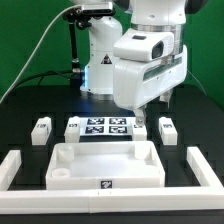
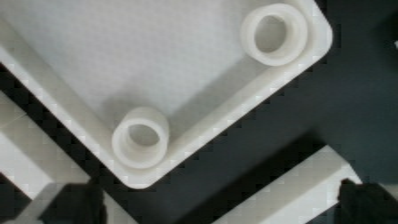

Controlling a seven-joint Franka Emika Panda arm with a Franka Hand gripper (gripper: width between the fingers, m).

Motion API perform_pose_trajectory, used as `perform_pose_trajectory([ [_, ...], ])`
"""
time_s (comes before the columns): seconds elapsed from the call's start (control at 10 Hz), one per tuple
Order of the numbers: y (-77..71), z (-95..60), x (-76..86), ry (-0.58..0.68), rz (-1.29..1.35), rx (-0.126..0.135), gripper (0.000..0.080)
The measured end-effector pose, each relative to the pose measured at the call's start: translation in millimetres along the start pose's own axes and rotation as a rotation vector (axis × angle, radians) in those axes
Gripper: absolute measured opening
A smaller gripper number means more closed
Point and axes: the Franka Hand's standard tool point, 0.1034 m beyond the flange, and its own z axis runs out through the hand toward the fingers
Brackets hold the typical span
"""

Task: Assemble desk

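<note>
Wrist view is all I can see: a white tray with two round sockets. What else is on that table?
Observer: Four short white legs: two legs lie at the exterior view's left of the marker board, two legs at its right.
Visitor: Where is the robot's claw?
Observer: The gripper hangs open and empty behind the desk top, near the marker board's right end in the exterior view.
Visitor: Anything around the tray?
Observer: A long white border bar lies on each side of it.
</note>
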Motion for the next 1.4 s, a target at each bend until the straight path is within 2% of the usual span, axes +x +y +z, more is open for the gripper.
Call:
perform_pose_trajectory([
  [0.8, 0.9, 1.1, -1.4, 0.000, -0.013, 0.000, 0.0650],
  [0.9, 5.3, 4.9, -10.1, 0.005, -0.087, -0.007, 0.0650],
  [1.2, 14.8, 31.0, -63.9, 0.006, -0.440, 0.002, 0.0650],
  [1.4, 13.8, 50.6, -86.6, 0.017, -0.608, -0.006, 0.0650],
])
